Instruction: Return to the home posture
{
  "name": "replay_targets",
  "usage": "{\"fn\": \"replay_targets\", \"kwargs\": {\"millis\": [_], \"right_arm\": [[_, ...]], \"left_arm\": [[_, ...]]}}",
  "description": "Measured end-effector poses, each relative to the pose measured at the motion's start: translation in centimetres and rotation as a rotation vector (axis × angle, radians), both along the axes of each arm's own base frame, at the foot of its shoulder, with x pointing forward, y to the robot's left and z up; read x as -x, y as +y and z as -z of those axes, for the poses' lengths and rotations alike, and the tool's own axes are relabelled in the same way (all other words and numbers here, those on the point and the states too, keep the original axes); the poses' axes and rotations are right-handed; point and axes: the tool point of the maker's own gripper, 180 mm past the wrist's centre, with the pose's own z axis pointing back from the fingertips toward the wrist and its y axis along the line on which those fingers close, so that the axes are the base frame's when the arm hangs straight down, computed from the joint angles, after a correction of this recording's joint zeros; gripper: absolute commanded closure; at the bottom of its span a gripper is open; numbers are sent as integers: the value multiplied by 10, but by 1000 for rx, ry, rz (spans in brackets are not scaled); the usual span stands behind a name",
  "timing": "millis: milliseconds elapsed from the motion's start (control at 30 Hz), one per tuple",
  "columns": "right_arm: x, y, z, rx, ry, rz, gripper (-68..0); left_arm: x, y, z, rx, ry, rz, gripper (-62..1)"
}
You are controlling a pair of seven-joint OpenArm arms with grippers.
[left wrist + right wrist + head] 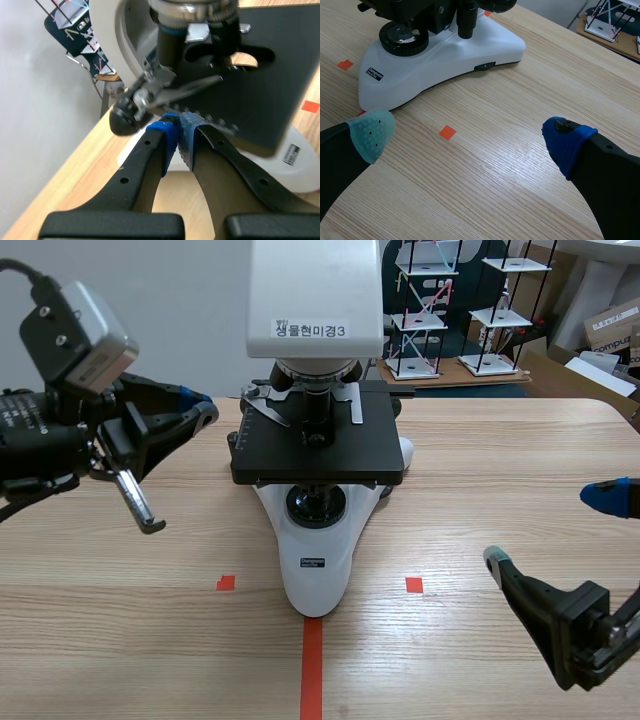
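Note:
A white microscope [315, 550] with a black stage [320, 445] stands mid-table, over the red tape line. My left gripper [203, 406] hangs raised just left of the stage, its fingers shut with nothing between them. In the left wrist view the pads [172, 135] meet close to the stage's edge [270, 90], right by a black knob [122, 116]. My right gripper [550, 528] is low at the front right, open and empty. From the right wrist it [468, 137] looks across bare wood toward the microscope's base [450, 55].
Small orange tape squares [226, 583] [414, 584] flank the microscope's foot. Behind the table stand wire-frame models [420, 310] on a board. Cardboard boxes [610, 330] sit at the back right. The table's right edge [625, 410] runs close to my right arm.

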Motion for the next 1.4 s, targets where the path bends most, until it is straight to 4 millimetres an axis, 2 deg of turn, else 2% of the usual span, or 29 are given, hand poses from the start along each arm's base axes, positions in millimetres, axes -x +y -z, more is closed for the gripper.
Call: {"fn": "replay_targets", "kwargs": {"millis": [267, 333, 400, 467, 600, 633, 700, 767, 900, 1133, 1400], "right_arm": [[0, 0, 0, 0, 0, 0, -657], [0, 0, 0, 0, 0, 0, -657], [0, 0, 0, 0, 0, 0, -657], [0, 0, 0, 0, 0, 0, -657], [0, 0, 0, 0, 0, 0, -657], [0, 0, 0, 0, 0, 0, -657], [0, 0, 0, 0, 0, 0, -657], [0, 0, 0, 0, 0, 0, -657], [0, 0, 0, 0, 0, 0, -657], [0, 0, 0, 0, 0, 0, -657], [0, 0, 0, 0, 0, 0, -657]], "left_arm": [[35, 51, 5, 117, -3, -105, -30], [51, 57, 7, 145, 4, -111, -93], [66, 60, 10, 159, 23, -116, -192], [79, 65, 11, 166, 42, -134, -259], [99, 71, 9, 213, 57, -191, -279], [104, 71, 9, 224, 63, -203, -300], [114, 69, 6, 257, 69, -218, -382], [120, 66, 4, 289, 70, -225, -508], [122, 69, -2, 323, 34, -275, -623], [125, 70, 7, 312, 79, -304, -623], [122, 74, 4, 318, 52, -328, -623]]}}
